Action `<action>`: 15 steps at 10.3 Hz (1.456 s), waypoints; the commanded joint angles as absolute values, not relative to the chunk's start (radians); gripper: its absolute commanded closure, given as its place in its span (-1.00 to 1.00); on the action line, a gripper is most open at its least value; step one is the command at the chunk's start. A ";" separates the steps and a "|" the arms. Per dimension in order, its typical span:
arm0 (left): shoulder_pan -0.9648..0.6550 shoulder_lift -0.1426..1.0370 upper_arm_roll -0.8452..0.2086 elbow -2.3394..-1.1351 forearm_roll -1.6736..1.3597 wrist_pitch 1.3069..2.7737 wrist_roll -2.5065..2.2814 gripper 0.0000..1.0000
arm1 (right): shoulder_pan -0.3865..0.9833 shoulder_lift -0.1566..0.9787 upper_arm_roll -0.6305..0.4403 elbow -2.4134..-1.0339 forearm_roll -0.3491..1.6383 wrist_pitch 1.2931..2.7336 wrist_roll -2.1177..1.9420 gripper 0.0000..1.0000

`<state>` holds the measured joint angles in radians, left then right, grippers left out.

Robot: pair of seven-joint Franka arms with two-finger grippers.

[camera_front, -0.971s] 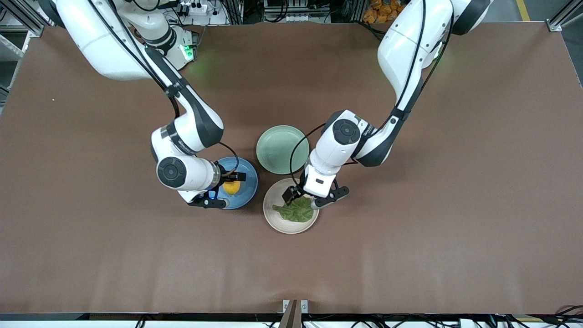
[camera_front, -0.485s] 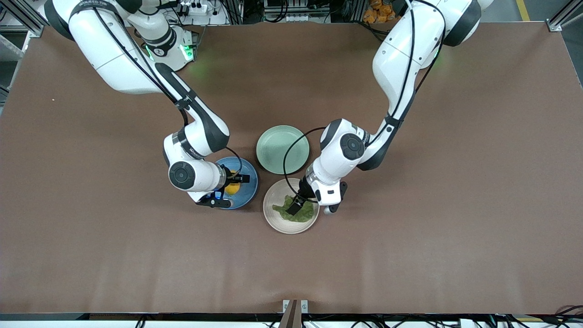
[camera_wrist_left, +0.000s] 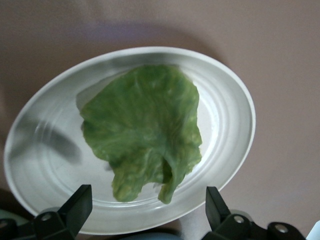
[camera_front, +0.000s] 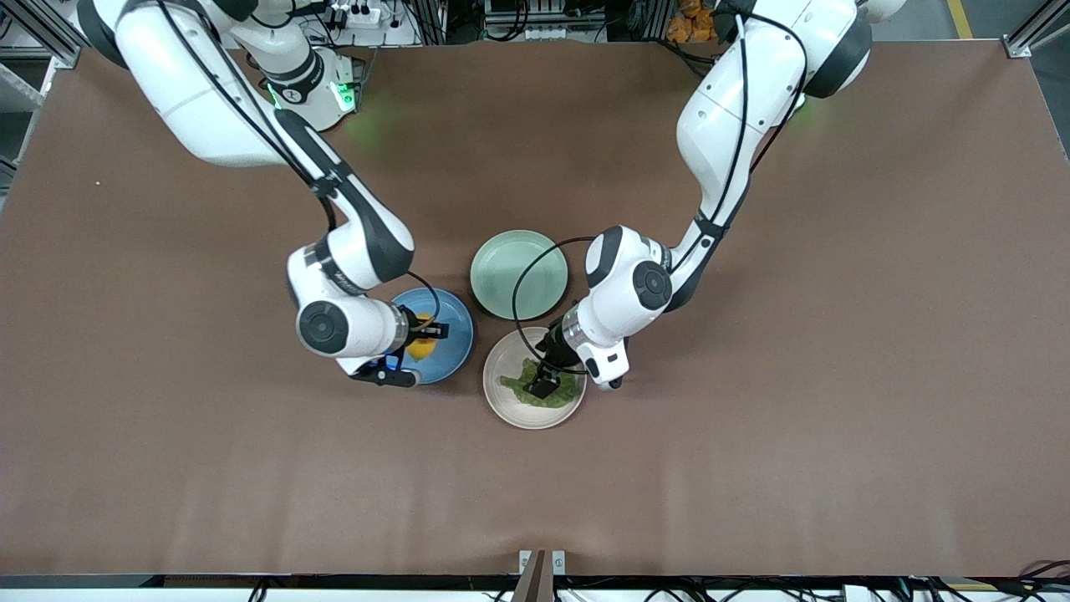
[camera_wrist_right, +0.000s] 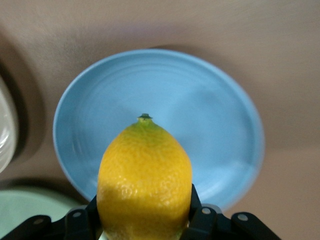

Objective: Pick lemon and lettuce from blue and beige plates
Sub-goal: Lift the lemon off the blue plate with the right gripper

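While the right gripper point(camera_front: 420, 329) hung over the blue plate point(camera_front: 453, 334), its fingers were pinched on the lemon point(camera_wrist_right: 145, 180) — a pebbled yellow oval, its greenish tip pointing away from the wrist along the long axis, raised above the smooth ringed blue dish in the right wrist view. The left gripper point(camera_front: 543, 380) was down over the beige plate point(camera_front: 525, 414), fingers point(camera_wrist_left: 75, 205) spread wide with the lettuce point(camera_wrist_left: 145, 127) lying flat between them — a crinkled, veined leaf with one edge curled, resting on the glossy plate, its rim bare around it. A pale mint-green plate point(camera_front: 518, 274) sat farther from the front camera than both, with open brown table point(camera_front: 752, 460) all around.
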<state>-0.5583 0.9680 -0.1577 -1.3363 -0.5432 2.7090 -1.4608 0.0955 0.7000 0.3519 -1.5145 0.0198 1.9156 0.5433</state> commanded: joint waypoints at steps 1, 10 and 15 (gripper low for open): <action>-0.554 1.011 -0.166 -1.281 -0.616 2.714 -1.482 -1.00 | 0.005 0.654 0.367 -1.393 0.028 1.702 0.423 1.00; -0.554 1.028 -0.164 -1.281 -0.727 2.709 -1.482 -0.40 | -0.175 0.505 0.039 -1.864 -0.015 2.040 -0.311 1.00; -0.557 1.026 -0.160 -1.281 -0.715 2.695 -1.470 1.00 | -0.164 0.538 0.038 -1.864 0.009 2.040 -0.314 1.00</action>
